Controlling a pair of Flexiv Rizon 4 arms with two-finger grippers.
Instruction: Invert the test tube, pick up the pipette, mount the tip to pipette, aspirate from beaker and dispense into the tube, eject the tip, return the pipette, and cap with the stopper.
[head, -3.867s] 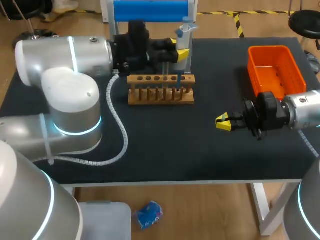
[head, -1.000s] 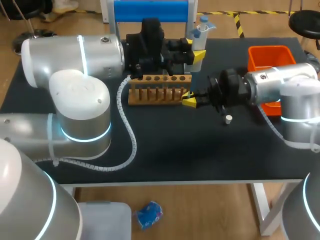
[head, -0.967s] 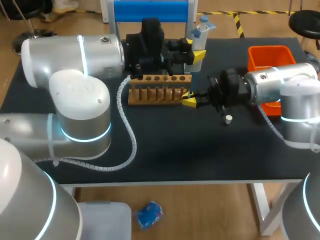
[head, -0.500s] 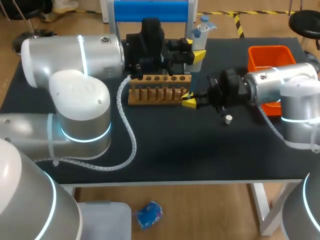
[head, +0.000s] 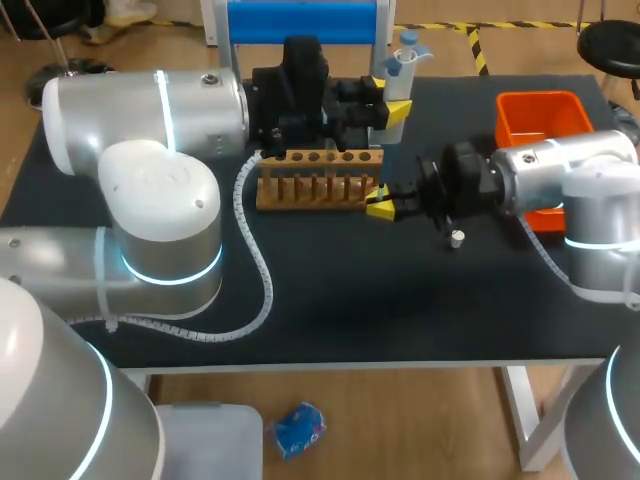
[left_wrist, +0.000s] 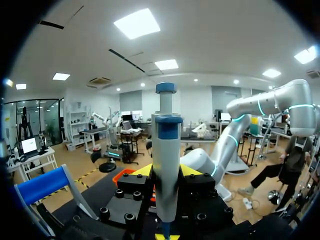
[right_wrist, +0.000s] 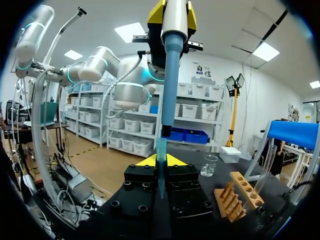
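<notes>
Pipette (left_wrist: 166, 135) sits clamped in left gripper (left_wrist: 166, 174), while right wrist view shows right gripper (right_wrist: 161, 163) pinching tip (right_wrist: 161, 148).

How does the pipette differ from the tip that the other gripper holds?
The pipette is long, thick, grey and blue, held by the left gripper; the tip is short, slim, clear teal, held by the right gripper. The pipette hangs above the tip. Both stand upright.

Our left arm (head: 140, 110) and right arm (head: 575, 165) are fat silver-white cylinders with glowing cyan rings at the joints. A white spiral cable (head: 255, 275) loops along the left one. Black, screw-studded wrist blocks (right_wrist: 142, 176) end in yellow tips — left pincer (head: 388, 98), right pincer (head: 376, 204).
</notes>
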